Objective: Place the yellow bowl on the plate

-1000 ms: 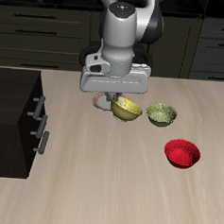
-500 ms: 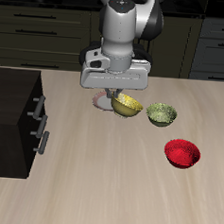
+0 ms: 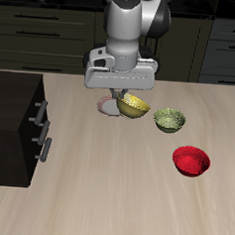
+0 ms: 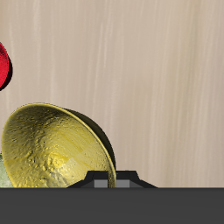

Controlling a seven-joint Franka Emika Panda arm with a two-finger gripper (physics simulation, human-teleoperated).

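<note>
Seen close up: the yellow bowl with its mottled glossy inside, tilted against the dark body of the hand, over pale wood-grain bench, with a red bowl cut off at the edge.

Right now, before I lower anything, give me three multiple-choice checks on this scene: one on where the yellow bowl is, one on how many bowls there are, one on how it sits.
1. Where is the yellow bowl?
A. Under the gripper, beside the plate
B. Next to the red bowl near the table's front
C. On the black cabinet

2. How many bowls are in view?
A. One
B. Two
C. Three

3. How does the yellow bowl sit?
A. Upside down
B. Tilted
C. Level, flat on the plate

Answers:
1 A: it hangs at the gripper, by the plate's rim.
2 C: yellow, olive-green bowl and red.
3 B: both views show its mouth turned sideways, the mottled inside visible.
</note>
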